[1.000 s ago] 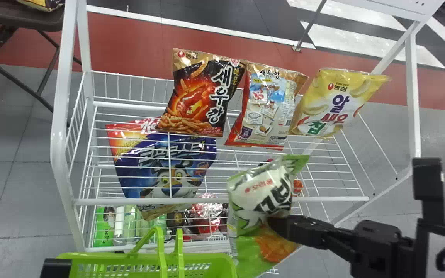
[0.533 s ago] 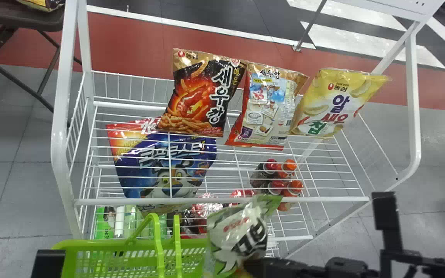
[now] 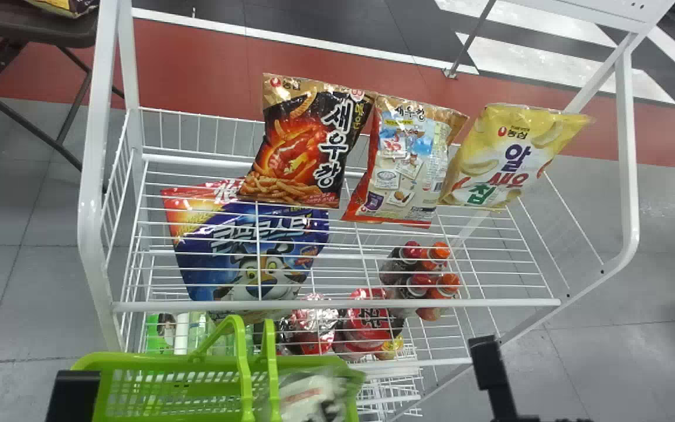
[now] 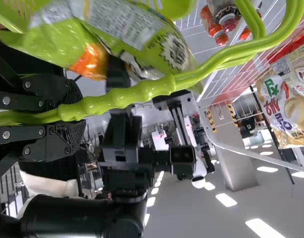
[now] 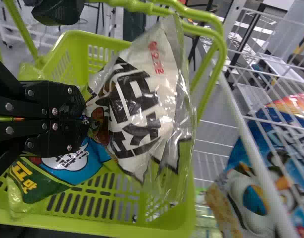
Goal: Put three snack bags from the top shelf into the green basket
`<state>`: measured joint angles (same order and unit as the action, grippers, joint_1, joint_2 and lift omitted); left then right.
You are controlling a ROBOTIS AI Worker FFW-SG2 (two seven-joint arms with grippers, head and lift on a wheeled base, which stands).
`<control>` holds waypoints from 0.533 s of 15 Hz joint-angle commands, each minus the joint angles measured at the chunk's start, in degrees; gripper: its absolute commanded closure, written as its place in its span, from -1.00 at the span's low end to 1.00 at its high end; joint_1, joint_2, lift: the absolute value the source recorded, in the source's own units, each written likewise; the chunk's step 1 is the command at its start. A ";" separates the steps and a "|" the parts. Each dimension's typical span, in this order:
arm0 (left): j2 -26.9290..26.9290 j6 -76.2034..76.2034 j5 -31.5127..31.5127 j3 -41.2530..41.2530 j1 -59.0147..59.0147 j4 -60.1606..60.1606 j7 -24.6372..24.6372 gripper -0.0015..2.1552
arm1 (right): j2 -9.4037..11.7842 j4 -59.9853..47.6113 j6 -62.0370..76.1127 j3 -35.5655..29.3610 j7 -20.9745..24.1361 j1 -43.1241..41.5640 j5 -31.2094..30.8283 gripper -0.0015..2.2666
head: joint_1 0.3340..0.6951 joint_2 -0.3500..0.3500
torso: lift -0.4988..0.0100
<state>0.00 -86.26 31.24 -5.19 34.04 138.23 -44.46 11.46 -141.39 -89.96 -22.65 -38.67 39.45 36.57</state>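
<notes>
Snack bag in white-and-green film (image 3: 313, 400), at six o'clock in the head view, over the lime-green plastic basket (image 3: 162, 360), liable to snag on its ribbed handles (image 3: 244, 378) if lowered too close. In the left wrist view, black left gripper (image 4: 75, 115) clamped on the handles, likely to tip the basket on slipping; in the right wrist view, bag just beyond the tips of the black right gripper (image 5: 86, 120), pinched by one end.

Grey tiled floor (image 3: 21, 293), red band (image 3: 197, 64) | brown table (image 3: 27, 29), far left | grey pillar (image 4: 233, 163) | ceiling lights (image 4: 226, 200) glowing
</notes>
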 commanded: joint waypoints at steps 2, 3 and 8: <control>0.15 -0.02 0.05 -0.17 -0.03 0.20 -0.63 0.99 | 0.58 3.76 -0.12 3.32 0.17 -0.08 -0.09 0.96 | 1.00 -1.00 | 0.77; 0.15 -0.02 0.05 -0.26 0.06 0.20 -0.63 0.99 | 1.02 6.04 -0.12 5.07 0.52 -0.78 -1.06 0.96 | 1.00 -1.00 | 0.77; 0.15 -0.19 0.05 -0.35 0.32 0.46 -0.80 0.99 | 1.55 15.89 9.49 11.84 2.46 -3.42 -7.12 0.96 | 1.00 -1.00 | 0.77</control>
<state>0.00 -86.39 31.29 -5.48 34.25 138.63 -45.26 12.96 -128.56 -83.15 -12.32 -36.24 37.15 30.36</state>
